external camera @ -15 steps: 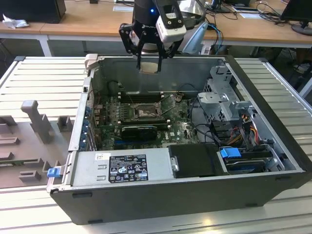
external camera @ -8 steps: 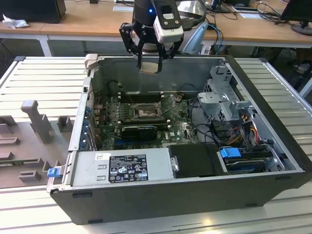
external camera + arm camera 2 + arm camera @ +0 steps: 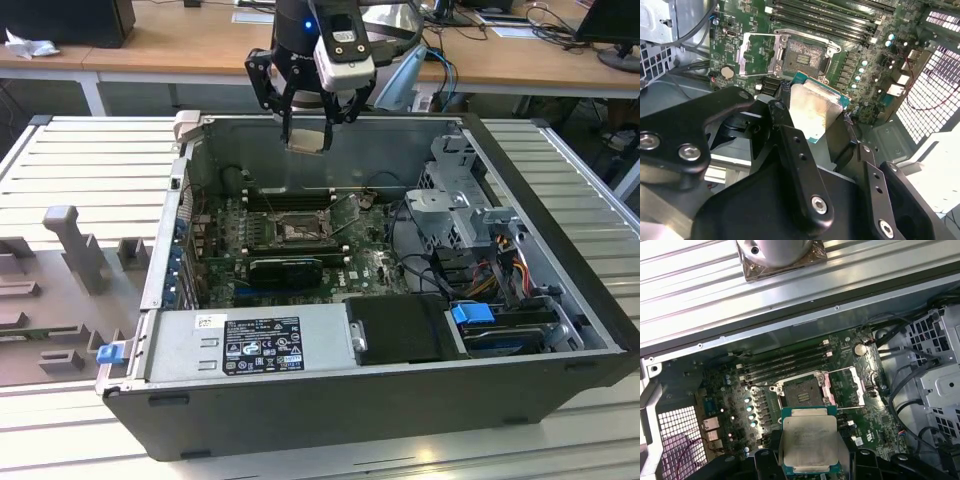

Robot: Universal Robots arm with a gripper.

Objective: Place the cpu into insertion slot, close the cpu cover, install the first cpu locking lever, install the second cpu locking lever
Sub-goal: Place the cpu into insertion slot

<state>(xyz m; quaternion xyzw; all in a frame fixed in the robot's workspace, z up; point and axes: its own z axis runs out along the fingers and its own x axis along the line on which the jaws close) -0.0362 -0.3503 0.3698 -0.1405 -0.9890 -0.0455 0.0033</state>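
My gripper (image 3: 305, 122) hangs over the inside of the open computer case, near its far wall, shut on the cpu (image 3: 306, 138). In both wrist views the cpu (image 3: 812, 112) (image 3: 810, 442) is a flat square chip with a silver-grey top on a green rim, pinched at two opposite edges by the black fingers (image 3: 787, 135). The insertion slot (image 3: 297, 229) (image 3: 802, 57) (image 3: 802, 392) lies bare on the green motherboard, well below the chip. The cpu cover (image 3: 757, 55) (image 3: 847, 386), a silvery frame, is flipped open beside the slot. A thin wire lever (image 3: 836, 48) runs along the slot's edge.
Long black memory slots (image 3: 785, 362) lie beside the socket, and a black card (image 3: 285, 270) sits on its near side. A power supply (image 3: 250, 345) fills the case front. A drive cage (image 3: 462, 205) with cables stands at the exterior view's right. Grey fixtures (image 3: 75, 250) lie on the ribbed table.
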